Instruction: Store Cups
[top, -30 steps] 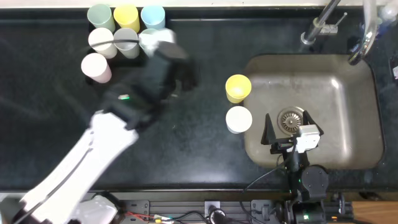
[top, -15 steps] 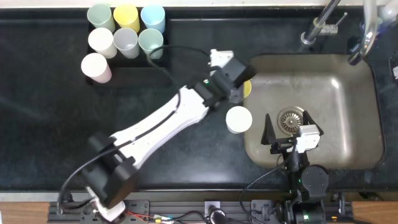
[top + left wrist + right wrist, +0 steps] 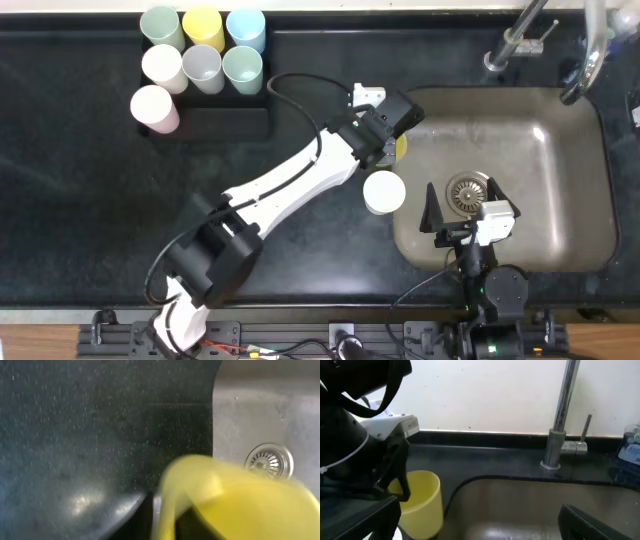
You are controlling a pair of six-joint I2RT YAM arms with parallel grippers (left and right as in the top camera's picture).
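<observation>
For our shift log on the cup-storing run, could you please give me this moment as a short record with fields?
Left gripper: at the yellow cup, which stands on the counter by the left rim of the sink
White cup: upright on the counter beside the yellow cup, untouched
Stored cups: seven, clustered at the counter's far left corner
Right gripper: open, above the sink basin
Not yet stored: yellow cup, white cup

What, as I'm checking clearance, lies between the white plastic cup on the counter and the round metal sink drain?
In the top view: the steel sink's rim and wall, then the right gripper's black finger.
</observation>
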